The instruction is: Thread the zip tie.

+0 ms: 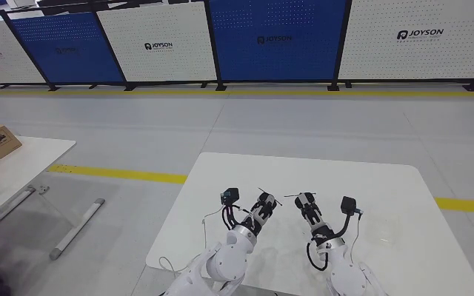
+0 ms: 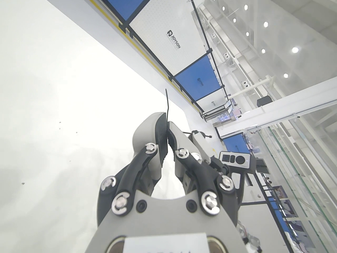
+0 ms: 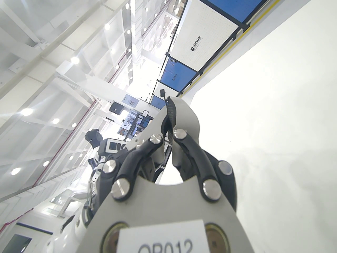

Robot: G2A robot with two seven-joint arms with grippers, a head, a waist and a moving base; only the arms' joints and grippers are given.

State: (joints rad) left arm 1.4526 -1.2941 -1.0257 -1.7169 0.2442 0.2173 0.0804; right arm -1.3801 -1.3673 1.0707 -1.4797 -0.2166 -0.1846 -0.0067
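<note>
Though apart, left hand [image 2: 167,125] and right hand [image 3: 169,106] each clench zip tie [image 2: 167,109].
Tail [image 2: 166,96] juts beyond the left, head [image 3: 162,91] beyond the right.

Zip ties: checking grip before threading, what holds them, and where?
Left tool pinches one zip tie around its middle; right tool pinches another just short of the head.

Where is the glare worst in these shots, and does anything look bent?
Right wrist view: ceiling lights bloom, washing out the room behind the right end effector and its zip tie. Left wrist view: white table nearly blown out, partition panels bow. Top view: even light.
</note>
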